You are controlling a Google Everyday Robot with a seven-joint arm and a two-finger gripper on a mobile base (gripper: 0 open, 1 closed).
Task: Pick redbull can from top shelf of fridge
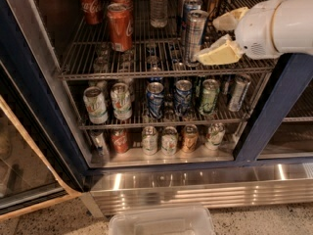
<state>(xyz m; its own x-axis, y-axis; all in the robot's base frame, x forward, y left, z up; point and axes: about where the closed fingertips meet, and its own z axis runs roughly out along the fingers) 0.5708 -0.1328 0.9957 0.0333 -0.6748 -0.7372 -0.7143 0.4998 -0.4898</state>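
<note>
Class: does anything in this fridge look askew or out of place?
No: the silver can at the middle rack's right end stands upright, like its neighbours. The open gripper is beside the redbull can on the top shelf.
</note>
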